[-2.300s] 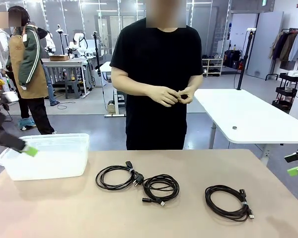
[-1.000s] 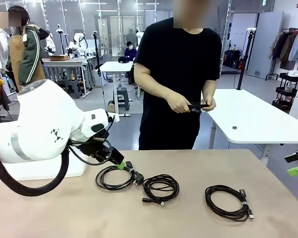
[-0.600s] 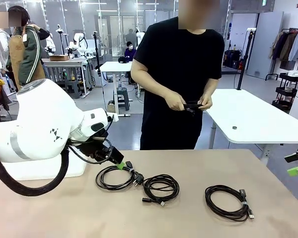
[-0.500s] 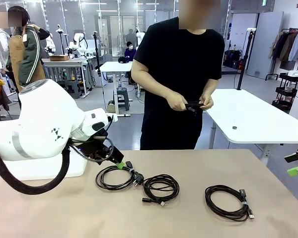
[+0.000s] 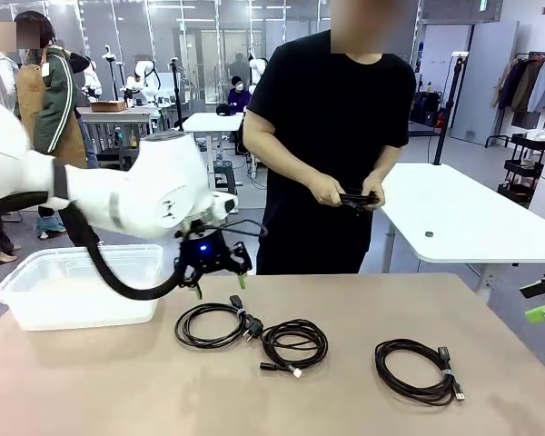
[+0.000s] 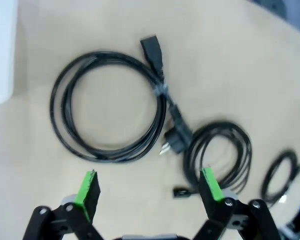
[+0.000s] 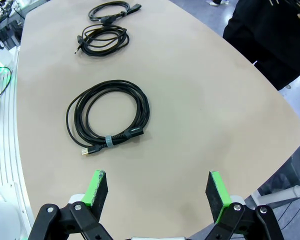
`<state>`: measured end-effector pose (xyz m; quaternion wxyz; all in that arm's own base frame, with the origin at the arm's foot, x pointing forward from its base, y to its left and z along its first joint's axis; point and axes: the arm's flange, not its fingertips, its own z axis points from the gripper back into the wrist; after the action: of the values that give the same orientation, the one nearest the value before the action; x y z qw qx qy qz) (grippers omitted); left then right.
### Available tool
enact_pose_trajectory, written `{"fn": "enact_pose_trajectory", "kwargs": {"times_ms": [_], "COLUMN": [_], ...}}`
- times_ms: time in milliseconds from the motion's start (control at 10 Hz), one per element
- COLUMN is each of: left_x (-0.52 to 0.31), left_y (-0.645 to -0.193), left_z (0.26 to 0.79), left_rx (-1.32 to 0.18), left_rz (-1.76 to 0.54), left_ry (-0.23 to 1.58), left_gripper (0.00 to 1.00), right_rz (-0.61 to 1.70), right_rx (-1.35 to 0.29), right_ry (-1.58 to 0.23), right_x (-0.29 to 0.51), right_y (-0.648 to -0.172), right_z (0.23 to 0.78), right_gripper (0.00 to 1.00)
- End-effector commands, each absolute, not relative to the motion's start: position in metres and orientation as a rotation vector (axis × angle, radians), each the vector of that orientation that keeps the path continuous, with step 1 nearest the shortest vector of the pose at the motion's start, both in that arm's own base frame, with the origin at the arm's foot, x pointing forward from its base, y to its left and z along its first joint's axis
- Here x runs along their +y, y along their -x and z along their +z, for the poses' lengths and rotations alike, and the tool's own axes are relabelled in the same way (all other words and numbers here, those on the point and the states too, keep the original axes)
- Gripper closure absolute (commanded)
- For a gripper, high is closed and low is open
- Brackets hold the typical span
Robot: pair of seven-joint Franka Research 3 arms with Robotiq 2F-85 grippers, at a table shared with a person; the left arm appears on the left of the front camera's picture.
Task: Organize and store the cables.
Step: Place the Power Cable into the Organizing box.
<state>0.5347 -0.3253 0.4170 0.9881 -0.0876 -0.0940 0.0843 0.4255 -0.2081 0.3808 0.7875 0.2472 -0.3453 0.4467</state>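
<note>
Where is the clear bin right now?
In the front view, the bin sits far left on the table, left of the leftmost cable coil.

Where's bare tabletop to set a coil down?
Bare table runs along the whole near edge, in front of the bin. A gap lies between the middle coil and the right coil. Crowded: the power cord coil, below the open left gripper, sits right beside the middle coil.
</note>
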Motion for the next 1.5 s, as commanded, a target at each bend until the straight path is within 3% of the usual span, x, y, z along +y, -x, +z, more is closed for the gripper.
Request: {"fn": "enact_pose_trajectory", "kwargs": {"times_ms": [0,400,800,1400], "left_x": [-0.363,-0.377,-0.379,-0.376], "left_y": [-0.564,-0.600,-0.623,-0.616], "left_z": [0.405,0.356,0.314,0.310], "left_rx": [-0.206,-0.318,-0.259,-0.136], "left_rz": [0.356,0.523,0.550,0.538], "left_ry": [0.140,0.095,0.041,0.010], "left_gripper": [0.00,0.00,0.00,0.00], "right_rz": [0.944,0.944,0.944,0.944], "right_rx": [-0.724,-0.724,-0.724,-0.724], "right_ry": [-0.528,-0.528,-0.528,-0.528], "right_x": [-0.206,-0.206,-0.206,-0.206], "right_y": [-0.428,-0.428,-0.428,-0.428], "right_z": [0.383,0.383,0.383,0.383], "right_gripper": [0.00,0.00,0.00,0.00]}}
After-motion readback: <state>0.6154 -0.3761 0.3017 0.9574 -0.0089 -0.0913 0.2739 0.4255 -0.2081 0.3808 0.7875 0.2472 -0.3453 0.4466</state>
